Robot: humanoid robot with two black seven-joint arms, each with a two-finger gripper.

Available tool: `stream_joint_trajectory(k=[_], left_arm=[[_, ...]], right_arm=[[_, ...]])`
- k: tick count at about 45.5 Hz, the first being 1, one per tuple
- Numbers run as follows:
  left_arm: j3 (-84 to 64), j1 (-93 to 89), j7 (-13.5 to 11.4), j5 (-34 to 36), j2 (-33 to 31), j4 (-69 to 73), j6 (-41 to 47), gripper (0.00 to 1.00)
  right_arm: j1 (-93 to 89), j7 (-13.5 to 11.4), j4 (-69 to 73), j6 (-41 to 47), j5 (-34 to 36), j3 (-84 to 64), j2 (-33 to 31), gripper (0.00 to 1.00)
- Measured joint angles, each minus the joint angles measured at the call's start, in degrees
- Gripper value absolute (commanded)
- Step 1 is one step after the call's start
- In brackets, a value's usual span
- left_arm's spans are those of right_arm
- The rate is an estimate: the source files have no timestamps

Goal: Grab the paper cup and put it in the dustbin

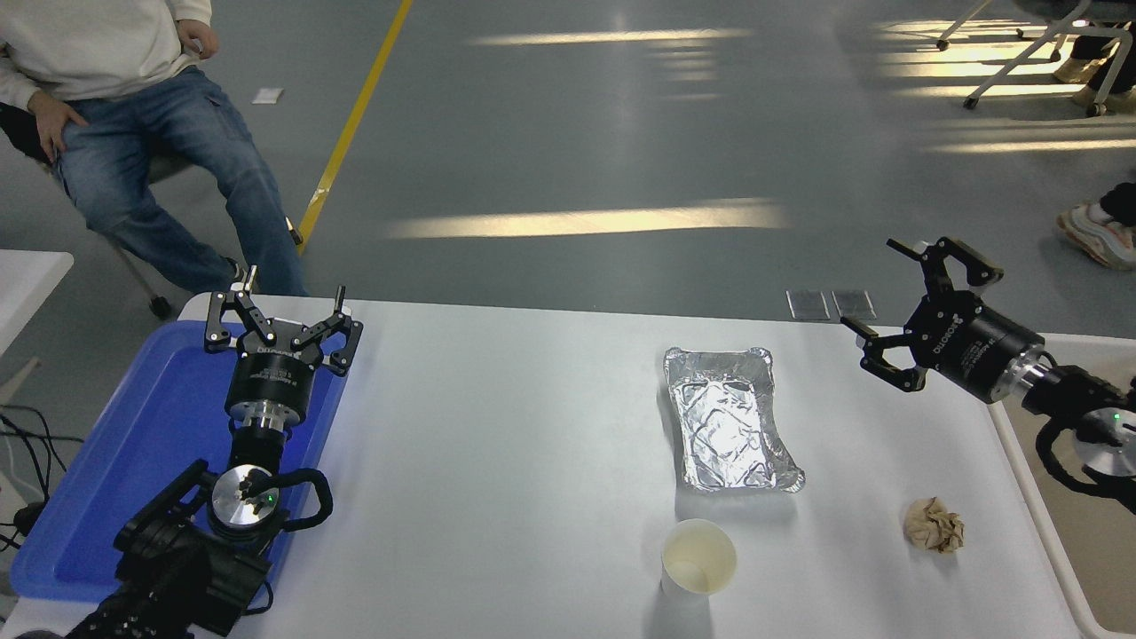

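Observation:
The small white paper cup [698, 557] stands upright near the table's front edge, cream inside, with nothing touching it. The beige dustbin [1056, 497] shows as a pale rim and inner wall at the right edge of the picture, beside the table. My right gripper [874, 288] hangs open above the table's far right corner, well behind and to the right of the cup, fingers pointing left. My left gripper [282, 297] stays parked, open, over the blue tray at the lower left.
A crinkled silver foil tray [728, 422] lies just behind the cup. A crumpled brown paper ball [934, 524] rests to the cup's right, near the bin. The flat blue tray [115, 453] covers the table's left end. A seated person [124, 115] is at the far left.

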Motion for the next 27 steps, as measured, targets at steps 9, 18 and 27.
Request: stream_joint_trajectory(k=[9, 18, 27], left_arm=[[0.00, 0.00, 0.03, 0.01, 0.00, 0.00, 0.00, 1.00], [0.00, 0.00, 0.09, 0.01, -0.01, 0.00, 0.00, 1.00], [0.00, 0.00, 0.13, 0.01, -0.02, 0.00, 0.00, 1.00]], right_arm=[[5.86, 0.06, 2.65, -2.68, -4.12, -8.63, -1.22, 1.00], [10.92, 0.11, 6.26, -5.56, -7.01, -15.59, -2.07, 1.00], [16.93, 0.15, 10.14, -8.28, -9.87, -24.00, -2.46, 1.00]])
